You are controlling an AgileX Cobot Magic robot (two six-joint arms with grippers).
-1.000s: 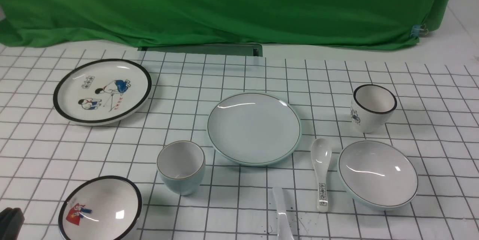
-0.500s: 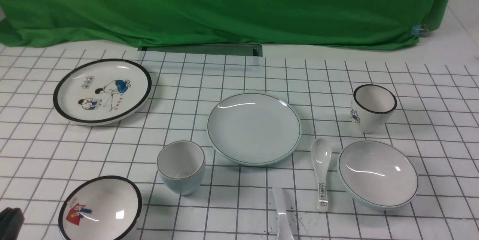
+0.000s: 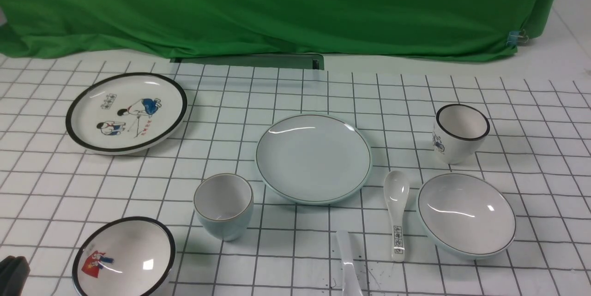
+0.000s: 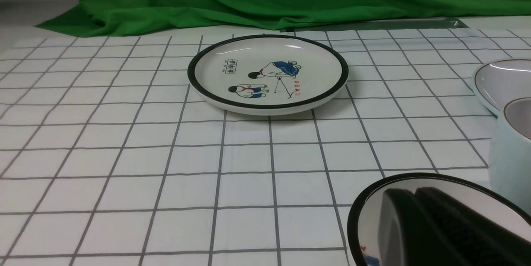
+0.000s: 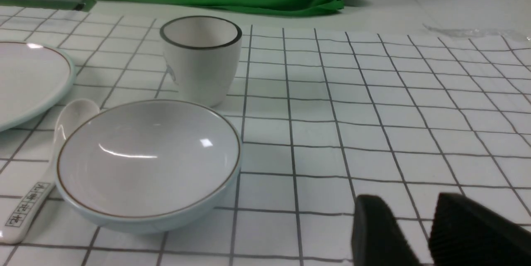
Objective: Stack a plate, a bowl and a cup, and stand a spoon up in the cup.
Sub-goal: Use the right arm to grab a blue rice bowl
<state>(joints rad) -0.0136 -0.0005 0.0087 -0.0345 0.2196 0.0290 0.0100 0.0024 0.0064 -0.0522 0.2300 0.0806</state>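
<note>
The pale blue-green plate lies mid-table. Near-left of it stands the plain cup, empty and upright. The plain shallow bowl sits at the near right. Only the handle of the plain spoon shows, running off the front edge of the view. My left gripper is at the near-left corner; in its wrist view it is shut and empty, hovering over the black-rimmed bowl. My right gripper is open and empty over bare cloth, to the right of the bowl.
A cartoon plate lies far left and the black-rimmed bowl near left. A black-rimmed cup stands behind the plain bowl. A spoon with black characters lies between plate and bowl. Green cloth hangs at the back.
</note>
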